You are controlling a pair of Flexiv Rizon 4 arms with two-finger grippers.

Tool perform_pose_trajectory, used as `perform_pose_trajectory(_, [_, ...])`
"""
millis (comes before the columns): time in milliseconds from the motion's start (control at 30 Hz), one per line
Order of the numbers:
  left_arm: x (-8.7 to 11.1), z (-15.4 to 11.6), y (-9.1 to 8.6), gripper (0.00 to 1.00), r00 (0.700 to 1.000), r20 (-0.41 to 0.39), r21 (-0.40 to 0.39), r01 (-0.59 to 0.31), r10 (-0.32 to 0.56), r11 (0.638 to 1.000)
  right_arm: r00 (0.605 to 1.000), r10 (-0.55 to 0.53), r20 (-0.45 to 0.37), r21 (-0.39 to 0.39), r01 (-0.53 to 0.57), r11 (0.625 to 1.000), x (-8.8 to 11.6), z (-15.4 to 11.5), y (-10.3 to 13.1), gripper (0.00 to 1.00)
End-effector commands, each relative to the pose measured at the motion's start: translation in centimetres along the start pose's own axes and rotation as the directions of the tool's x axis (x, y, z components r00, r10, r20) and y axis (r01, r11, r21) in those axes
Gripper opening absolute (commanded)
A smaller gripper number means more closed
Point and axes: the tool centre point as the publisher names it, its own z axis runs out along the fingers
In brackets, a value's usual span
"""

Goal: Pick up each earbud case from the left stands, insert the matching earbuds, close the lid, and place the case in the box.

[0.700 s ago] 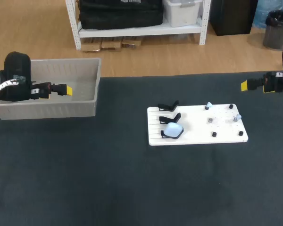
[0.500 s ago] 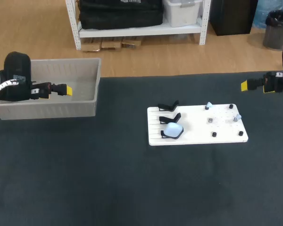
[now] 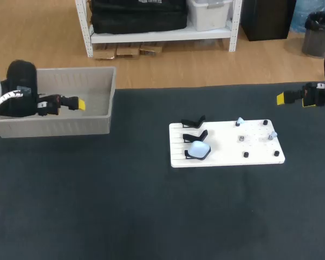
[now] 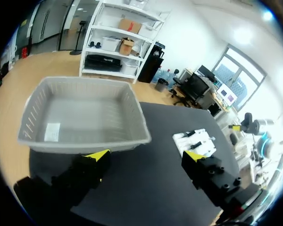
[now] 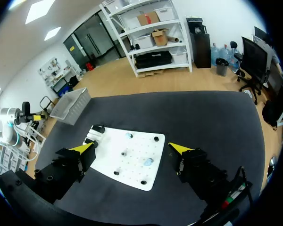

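A pale blue earbud case point(image 3: 199, 150) sits on the nearest of three black stands at the left end of a white board point(image 3: 223, 145). The two stands behind it point(image 3: 194, 128) are bare. Small light earbuds point(image 3: 240, 121) point(image 3: 273, 134) rest on the board's right part. My left gripper point(image 3: 78, 104) hovers open over the grey box point(image 3: 54, 128), nothing between its fingers; in its wrist view the gripper point(image 4: 146, 155) is above the box's point(image 4: 85, 141) near rim. My right gripper point(image 3: 284, 98) hangs open and empty, far right of the board point(image 5: 132, 169).
The grey box stands at the table's far left, seemingly empty. Dark table cloth stretches wide in front of the board and between board and box. Several small black pegs point(image 3: 246, 154) dot the board.
My left arm has shifted very slightly to the right over the box. The right arm, board and case are unchanged.
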Motion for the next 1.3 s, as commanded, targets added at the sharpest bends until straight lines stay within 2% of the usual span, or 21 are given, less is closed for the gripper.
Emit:
perform_pose_trajectory(33, [-0.7,-0.4,-0.8,1.00,0.998,-0.002,0.072,-0.061,0.061,0.996,1.000,0.000,-0.001,0.001,0.000,1.000,0.0,0.0,0.0,1.00])
perform_pose_trajectory(167, [-1.1,-0.2,-2.3,1.00,0.990,0.017,0.123,-0.140,0.139,0.982,1.000,0.000,-0.001,0.001,0.000,1.000,0.0,0.0,0.0,1.00])
perform_pose_trajectory(233, [-1.3,-0.1,-3.2,1.00,0.982,0.015,0.121,-0.188,0.188,0.975,1.000,0.000,-0.001,0.001,0.000,1.000,0.0,0.0,0.0,1.00])
perform_pose_trajectory(267, [-1.5,0.1,-3.7,1.00,0.976,0.033,0.166,-0.219,0.216,0.961,1.000,0.000,-0.001,0.001,0.000,1.000,0.0,0.0,0.0,1.00])
perform_pose_trajectory(367, [-1.7,0.4,-5.3,1.00,0.950,0.038,0.207,-0.312,0.311,0.927,1.000,0.000,-0.001,0.001,0.000,1.000,0.0,0.0,0.0,1.00])
perform_pose_trajectory(467, [-1.7,1.0,-7.2,1.00,0.903,0.048,0.254,-0.424,0.427,0.869,1.000,0.000,-0.001,0.001,0.000,1.000,0.0,0.0,0.0,1.00])
perform_pose_trajectory(533, [-1.5,1.7,-8.3,1.00,0.859,0.056,0.289,-0.501,0.508,0.816,1.000,0.000,-0.001,0.001,0.000,1.000,0.0,0.0,0.0,1.00])
perform_pose_trajectory(667, [-1.2,2.7,-9.5,1.00,0.794,0.076,0.339,-0.590,0.603,0.733,1.000,0.000,-0.001,0.001,0.000,1.000,0.0,0.0,0.0,1.00])
perform_pose_trajectory(767, [-1.0,3.3,-10.0,1.00,0.762,0.094,0.372,-0.624,0.641,0.687,1.000,0.000,-0.001,0.001,0.000,1.000,0.0,0.0,0.0,1.00])
perform_pose_trajectory(833, [-0.9,3.7,-10.4,1.00,0.731,0.109,0.397,-0.653,0.674,0.645,1.000,0.000,-0.001,0.001,0.000,1.000,0.0,0.0,0.0,1.00])
perform_pose_trajectory(867, [-0.7,4.0,-10.8,1.00,0.703,0.132,0.412,-0.681,0.699,0.606,1.000,0.000,-0.001,0.001,0.000,1.000,0.0,0.0,0.0,1.00])
perform_pose_trajectory(1133, [0.2,6.0,-12.8,1.00,0.612,0.179,0.463,-0.743,0.770,0.483,1.000,0.000,-0.001,0.001,0.000,1.000,0.0,0.0,0.0,1.00])
perform_pose_trajectory(1300, [1.0,7.3,-13.9,1.00,0.586,0.218,0.505,-0.752,0.781,0.423,1.000,0.000,-0.001,0.001,0.000,1.000,0.0,0.0,0.0,1.00])
